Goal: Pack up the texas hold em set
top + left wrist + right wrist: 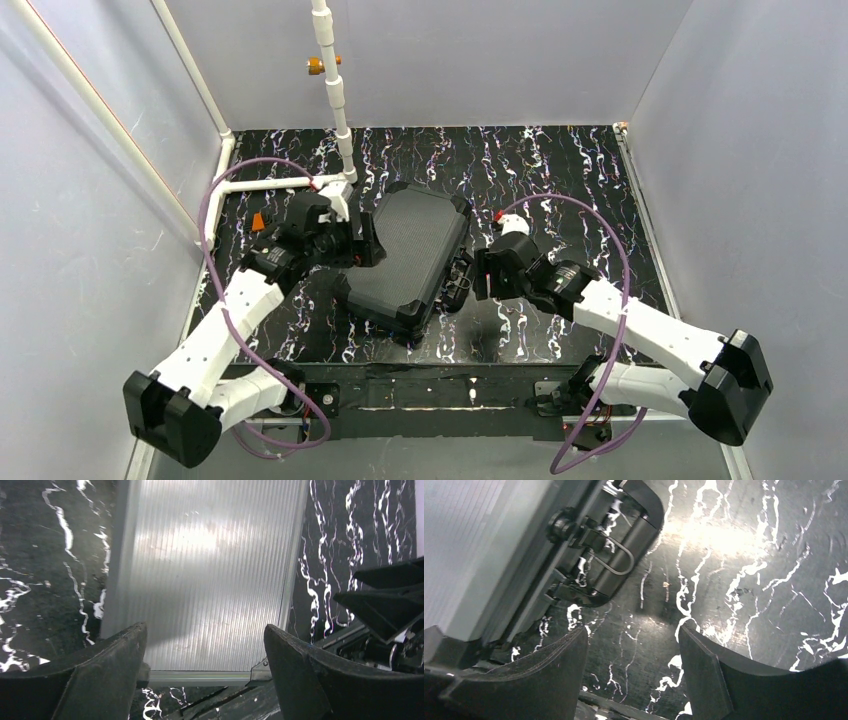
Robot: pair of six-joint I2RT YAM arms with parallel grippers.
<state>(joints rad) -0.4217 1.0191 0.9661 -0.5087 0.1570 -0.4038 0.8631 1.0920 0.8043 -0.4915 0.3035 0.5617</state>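
At the far left a white pipe frame lay along the edge of the black marbled table. It rose as a post just behind the left tool, with an orange fitting high on it. A purple cable looped out from the left arm beside that frame. Nothing stood between either tool and the case.

The left tool was spread wide, with nothing between its fingers. It sat at the left long edge of the case, pointing across the lid. In its wrist view the ribbed lid filled the space ahead, and the lid's near edge lay right at the fingertips.

The case lay shut and flat near the middle of the table. It was turned on a diagonal, its far end angled to the right.

The right tool was likewise wide and empty, just beside the case's right long edge. Its wrist view showed the handle and a wire latch up and to the left of the fingers, with only bare table between them. A second purple cable arched over the right arm.
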